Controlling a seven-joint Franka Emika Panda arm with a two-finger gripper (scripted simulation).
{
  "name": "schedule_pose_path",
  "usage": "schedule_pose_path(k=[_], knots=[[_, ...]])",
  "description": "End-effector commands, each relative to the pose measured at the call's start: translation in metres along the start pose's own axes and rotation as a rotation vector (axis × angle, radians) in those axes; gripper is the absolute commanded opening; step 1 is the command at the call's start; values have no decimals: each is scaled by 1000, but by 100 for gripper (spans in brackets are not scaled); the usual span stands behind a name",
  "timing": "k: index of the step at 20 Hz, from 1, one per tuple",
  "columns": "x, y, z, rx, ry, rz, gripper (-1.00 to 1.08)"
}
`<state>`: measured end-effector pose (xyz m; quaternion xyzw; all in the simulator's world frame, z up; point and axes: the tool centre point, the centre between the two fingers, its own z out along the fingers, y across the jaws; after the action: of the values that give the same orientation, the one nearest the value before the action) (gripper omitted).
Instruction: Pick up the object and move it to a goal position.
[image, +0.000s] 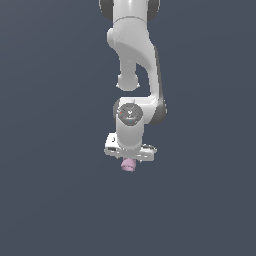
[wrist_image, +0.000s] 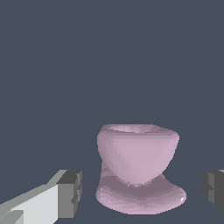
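I'm looking at the claw (wrist_image: 140, 192) through the wrist view, and its jaws are standing wide apart: one dark pad (wrist_image: 70, 193) is showing on one side of the object (wrist_image: 138, 168) and the other pad is just peeking in at the far edge of the picture. Neither pad is touching the piece; there is a clear gap on both sides. So the claw is spread open and gripping nothing.

The object is sitting between the two fingers, roughly centred in the gap. It is a pale pink-lilac piece with a broad, rounded bowl-like part and a flatter, flared part beside it, and it is lying on the dark grey-blue counter (wrist_image: 109, 65).

In the exterior view I'm seeing the claw (image: 130, 159) pointing straight down from the white arm (image: 134, 60), with the object (image: 128, 165) showing just beneath the white hand body, poking out below it. The fingers themselves are too small for me to make out there. The counter (image: 50, 200) is stretching out plain and uniform all round the claw.
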<state>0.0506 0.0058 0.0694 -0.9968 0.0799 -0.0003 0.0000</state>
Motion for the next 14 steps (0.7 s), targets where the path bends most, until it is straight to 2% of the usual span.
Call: schedule_pose_path(k=[1, 9, 10, 14], knots=[[-1, 0, 14, 0, -1, 1, 100], [1, 0, 30, 0, -1, 2, 100], [1, 0, 30, 0, -1, 2, -100], [1, 0, 30, 0, -1, 2, -100]])
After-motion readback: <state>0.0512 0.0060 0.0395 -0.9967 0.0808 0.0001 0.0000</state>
